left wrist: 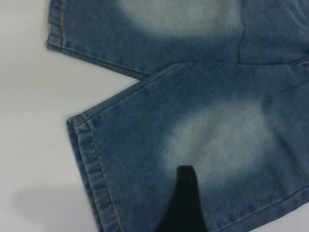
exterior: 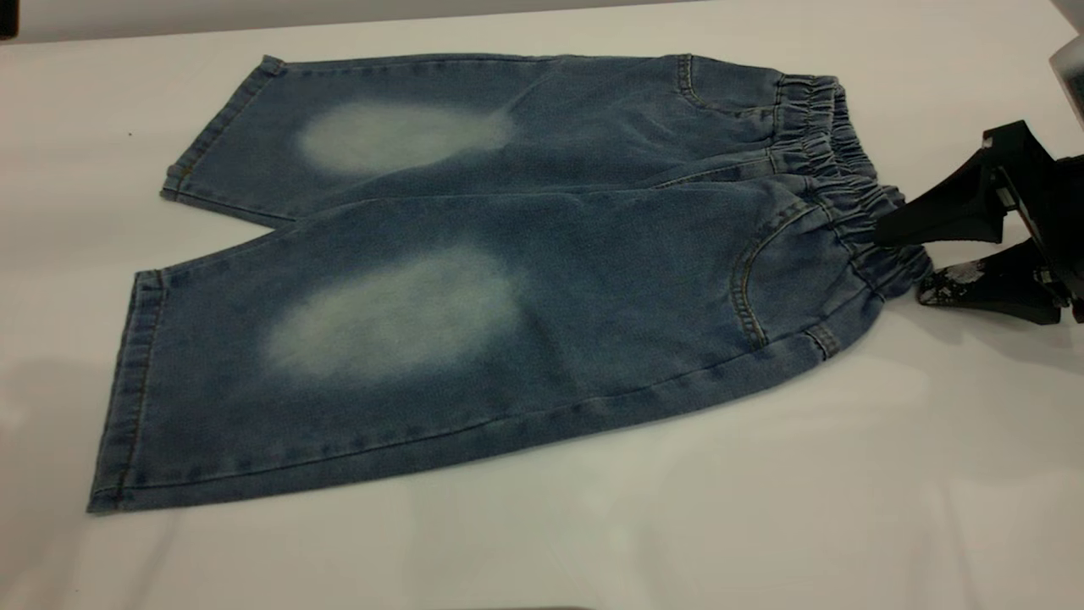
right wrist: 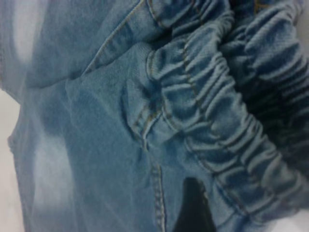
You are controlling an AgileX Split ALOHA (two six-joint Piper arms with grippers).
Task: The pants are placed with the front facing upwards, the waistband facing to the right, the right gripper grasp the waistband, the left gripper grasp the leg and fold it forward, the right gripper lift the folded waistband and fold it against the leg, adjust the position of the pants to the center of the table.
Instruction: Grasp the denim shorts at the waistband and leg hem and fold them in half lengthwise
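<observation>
The blue denim pants (exterior: pixel 508 280) lie flat on the white table (exterior: pixel 762 508), front up, legs to the left. The gathered waistband (exterior: pixel 834 169) is at the right. My right gripper (exterior: pixel 902 261) is open at the waistband's near corner, its upper finger (exterior: pixel 931 222) over the band and the scuffed finger (exterior: pixel 961 284) low beside it. In the right wrist view one black finger (right wrist: pixel 193 208) lies on the denim next to the ruffled waistband (right wrist: pixel 217 121). My left gripper (left wrist: pixel 231 203) hovers open above the near leg (left wrist: pixel 217 140); one finger (left wrist: pixel 183 203) shows, nothing in it.
The table's far edge (exterior: pixel 339 25) runs along the top of the exterior view. Bare tabletop stretches in front of the pants and to their left (exterior: pixel 51 212). The near leg's hem (left wrist: pixel 89 159) lies beside bare table.
</observation>
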